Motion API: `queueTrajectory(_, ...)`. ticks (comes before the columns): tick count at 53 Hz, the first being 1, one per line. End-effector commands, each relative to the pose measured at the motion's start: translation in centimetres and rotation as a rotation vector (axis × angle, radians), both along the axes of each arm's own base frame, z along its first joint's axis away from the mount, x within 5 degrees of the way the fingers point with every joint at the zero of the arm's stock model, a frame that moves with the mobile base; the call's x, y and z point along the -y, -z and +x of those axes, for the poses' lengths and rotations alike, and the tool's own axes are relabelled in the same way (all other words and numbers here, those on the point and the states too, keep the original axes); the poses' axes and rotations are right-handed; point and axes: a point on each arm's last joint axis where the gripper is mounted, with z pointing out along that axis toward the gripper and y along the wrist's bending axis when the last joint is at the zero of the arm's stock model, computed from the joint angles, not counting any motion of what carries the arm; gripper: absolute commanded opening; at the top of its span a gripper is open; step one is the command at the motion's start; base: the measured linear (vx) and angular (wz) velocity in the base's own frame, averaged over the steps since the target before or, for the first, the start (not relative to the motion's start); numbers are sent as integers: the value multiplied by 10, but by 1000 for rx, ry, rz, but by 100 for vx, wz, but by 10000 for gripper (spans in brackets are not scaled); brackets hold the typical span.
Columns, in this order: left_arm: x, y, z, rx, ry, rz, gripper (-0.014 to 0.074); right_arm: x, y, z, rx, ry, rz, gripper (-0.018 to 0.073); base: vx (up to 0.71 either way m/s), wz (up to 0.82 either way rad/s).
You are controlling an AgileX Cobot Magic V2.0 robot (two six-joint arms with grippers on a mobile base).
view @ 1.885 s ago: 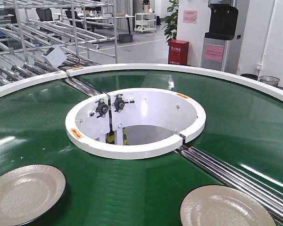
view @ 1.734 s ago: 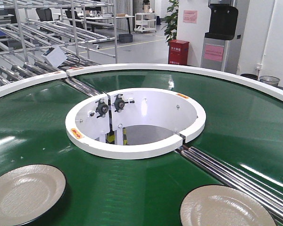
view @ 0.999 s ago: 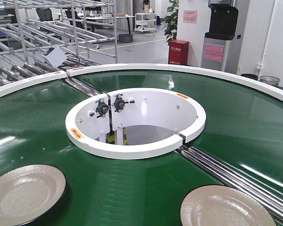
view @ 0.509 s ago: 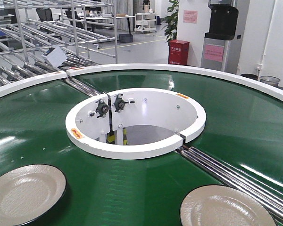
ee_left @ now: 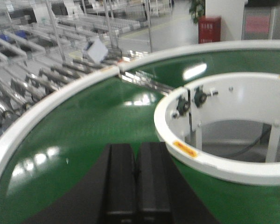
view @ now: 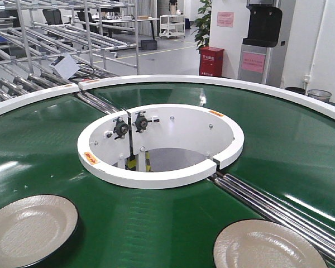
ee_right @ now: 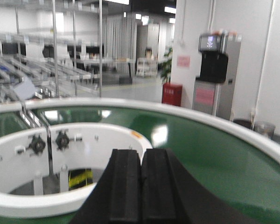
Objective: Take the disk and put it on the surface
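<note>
**Front view.** A cream round dark-rimmed disk (view: 29, 230) is lying flat on the green ring-shaped conveyor belt (view: 50, 151). A second cream disk (view: 266, 247) is lying on the same belt across from it, cut off by the bottom edge of the frame and close to the steel rollers (view: 268, 202). Neither gripper is showing here, so how far either one is hanging from a disk cannot be told. The dark glossy tabletop where the disk belongs is not appearing in any view.

Each disk looks like a shallow, stiff, glazed dish. It is probably light, slick to the touch, and likely to chip if dropped. Because it is lying flat, only the raised rim is offering a hold. The best hold is likely a pinch across the lip, one finger over and one under, taken squarely so the dish is not slipping out.

**Left wrist view.** The left gripper (ee_left: 136, 151) is showing its two black fingers pressed together with nothing between them. Green belt is stretching ahead of it, and the white inner ring wall (ee_left: 214, 163) is curving ahead and to its right. No disk is showing ahead of the fingers.

**Right wrist view.** The right gripper (ee_right: 141, 156) is likewise closed up and holding nothing. The white ring wall is sitting ahead and to its left, with green belt ahead and to its right. No disk is in sight here either, and the jaws would need to be spreading before any grasp.
</note>
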Motion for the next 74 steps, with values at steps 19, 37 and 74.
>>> queueTrajectory(19,1,-16,7,108,1,-5,341,1,-20,3,144,6,-9,259,0,0)
queueTrajectory(37,2,-12,7,68,8,-115,619,1,-20,3,144,7,-6,579,0,0)
queueTrajectory(74,-60,46,30,-277,-194,-405,531,1,-19,3,134,1,30,577,0,0)
